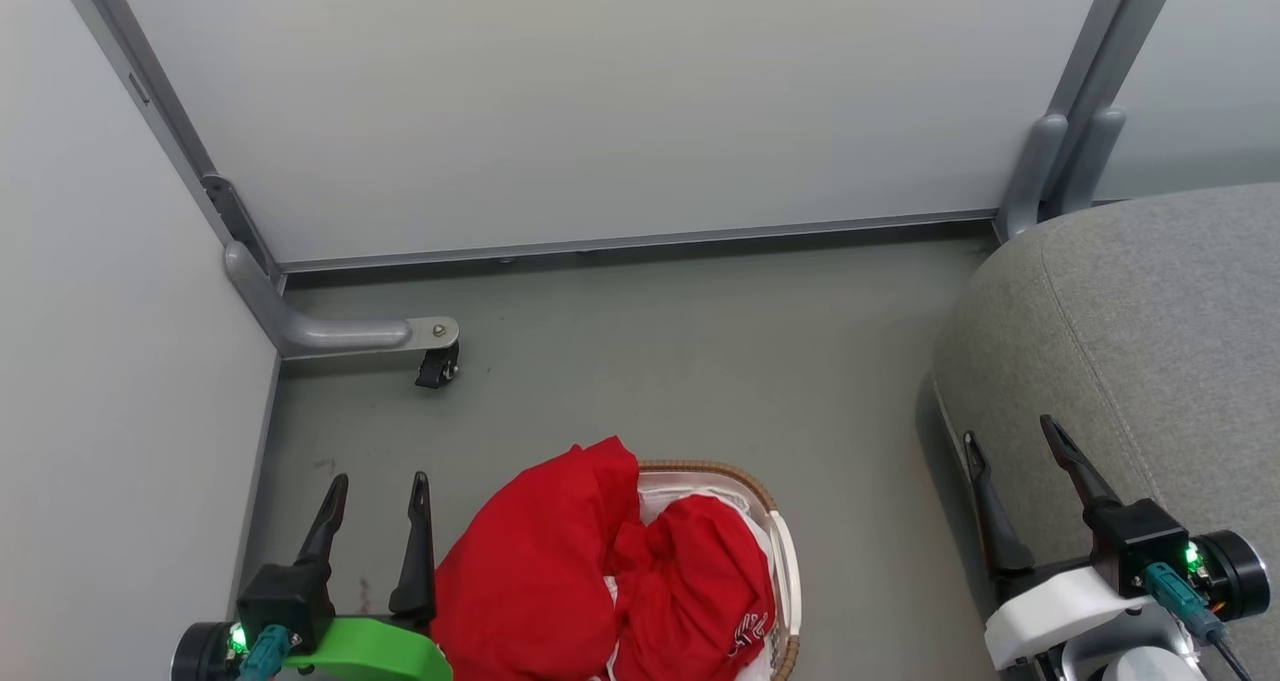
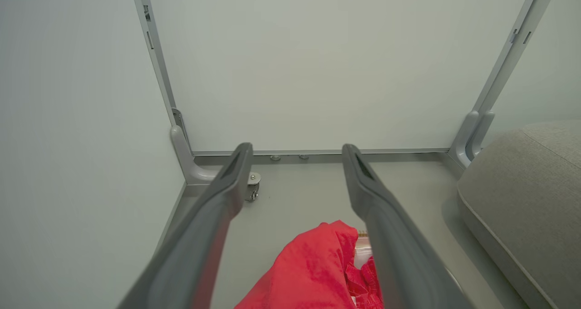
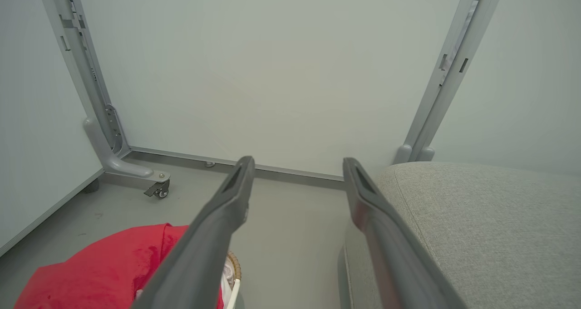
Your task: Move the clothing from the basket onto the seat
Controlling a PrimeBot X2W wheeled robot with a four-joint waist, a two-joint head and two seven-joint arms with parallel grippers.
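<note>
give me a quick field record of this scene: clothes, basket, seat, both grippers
clothing: bright red fabric garments heaped in the basket, one spilling over its left side
basket: oval white slatted laundry basket with brown woven rim, standing on the grey floor
seat: large grey upholstered cushion, right of the basket, visible part carries no clothing
left gripper: open, holding nothing, just left of the clothing
right gripper: open, holding nothing, by the seat's left edge
task state: no garment moved yet

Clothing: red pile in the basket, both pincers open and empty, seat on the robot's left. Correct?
No. The seat is on the robot's right, by the right pincer; the head view shows it. Rest holds: clothing in the basket, left pincer and right both open, empty.
</note>
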